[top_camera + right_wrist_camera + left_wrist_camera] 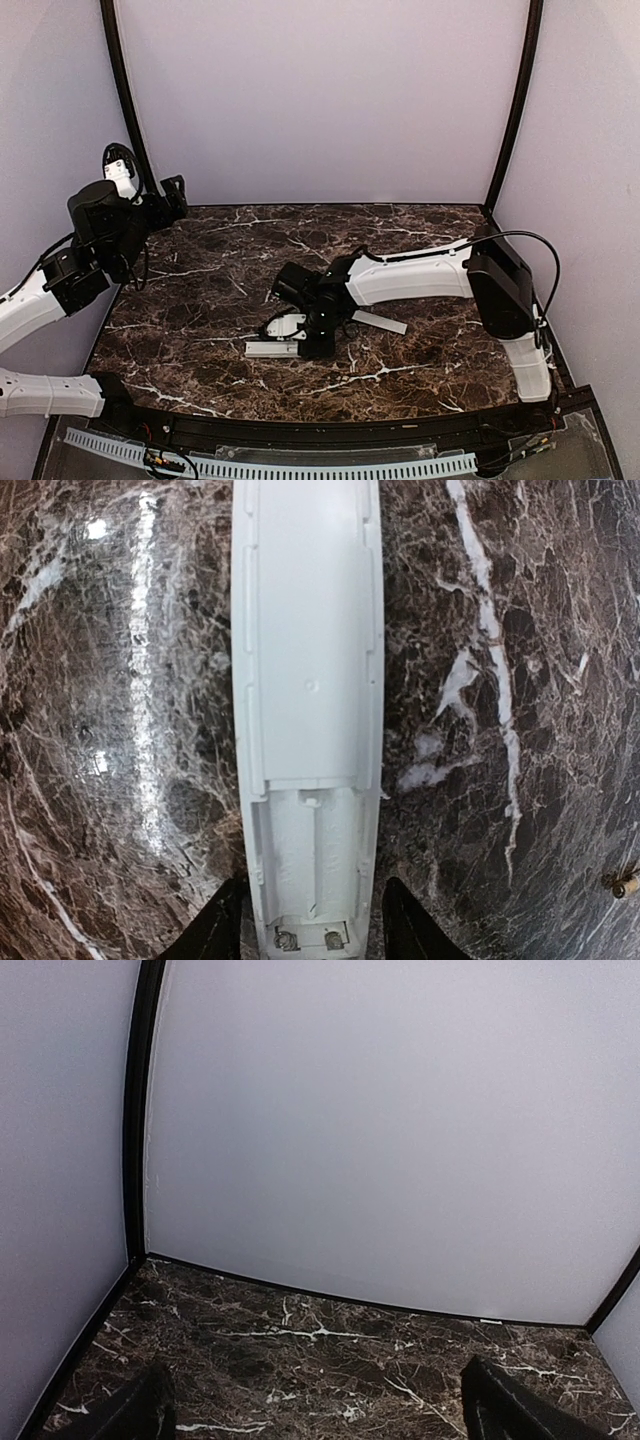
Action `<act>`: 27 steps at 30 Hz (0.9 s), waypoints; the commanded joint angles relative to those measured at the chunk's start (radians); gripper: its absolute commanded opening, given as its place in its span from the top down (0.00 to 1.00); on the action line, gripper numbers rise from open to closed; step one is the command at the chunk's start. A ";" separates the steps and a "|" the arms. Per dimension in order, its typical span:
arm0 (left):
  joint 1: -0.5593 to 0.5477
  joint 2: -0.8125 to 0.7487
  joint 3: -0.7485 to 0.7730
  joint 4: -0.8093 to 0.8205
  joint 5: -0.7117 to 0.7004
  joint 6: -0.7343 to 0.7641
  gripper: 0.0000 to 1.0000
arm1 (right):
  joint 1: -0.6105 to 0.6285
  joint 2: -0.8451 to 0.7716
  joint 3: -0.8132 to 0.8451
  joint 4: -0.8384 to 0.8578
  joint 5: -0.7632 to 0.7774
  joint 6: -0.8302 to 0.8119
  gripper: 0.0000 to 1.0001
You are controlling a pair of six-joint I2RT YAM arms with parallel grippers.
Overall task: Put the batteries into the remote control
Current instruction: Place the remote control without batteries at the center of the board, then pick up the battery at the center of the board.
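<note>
The remote control (308,680) is a slim white bar lying flat on the marble, back face up. Its battery compartment (310,865) is open and empty, with two metal contacts at the near end. It also shows in the top view (268,348). My right gripper (312,912) is low over the compartment end, its black fingers (222,928) on either side of the bar with slim gaps, open. My left gripper (320,1410) is open and empty, raised at the far left (175,195) and facing the back wall. No blue batteries are in view.
A flat white strip (380,322), like a loose cover, lies on the marble table (200,290) just right of my right gripper. A tiny tan object (625,883) sits at the right edge of the right wrist view. White walls enclose the table on three sides.
</note>
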State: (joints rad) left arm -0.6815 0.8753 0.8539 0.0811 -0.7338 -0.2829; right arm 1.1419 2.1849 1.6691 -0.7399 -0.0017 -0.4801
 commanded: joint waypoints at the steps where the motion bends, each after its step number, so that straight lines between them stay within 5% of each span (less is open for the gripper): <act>1: 0.010 0.003 -0.018 0.017 0.014 0.012 0.01 | 0.013 0.014 0.051 -0.048 -0.014 0.020 0.52; 6: 0.015 0.002 -0.020 0.017 0.019 0.013 0.01 | -0.001 -0.064 0.108 0.000 -0.065 0.086 0.25; 9: 0.018 -0.005 -0.030 0.016 0.019 0.012 0.01 | -0.055 -0.137 0.150 0.053 -0.158 0.251 0.19; 12: 0.022 -0.013 -0.043 0.016 0.018 0.012 0.01 | -0.166 -0.194 0.163 0.146 -0.204 0.546 0.39; 15: 0.030 -0.015 -0.052 0.021 0.020 0.011 0.01 | -0.259 -0.202 0.142 0.172 -0.088 0.861 0.60; 21: 0.041 0.007 -0.046 0.023 0.058 0.009 0.01 | -0.321 -0.024 0.327 -0.017 0.177 1.000 0.59; 27: 0.047 -0.001 -0.053 0.014 0.067 0.024 0.01 | -0.326 0.198 0.541 -0.158 0.193 0.966 0.57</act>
State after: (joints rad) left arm -0.6430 0.8829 0.8143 0.0879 -0.6842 -0.2741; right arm 0.7994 2.2616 2.1197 -0.7399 0.1394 0.4488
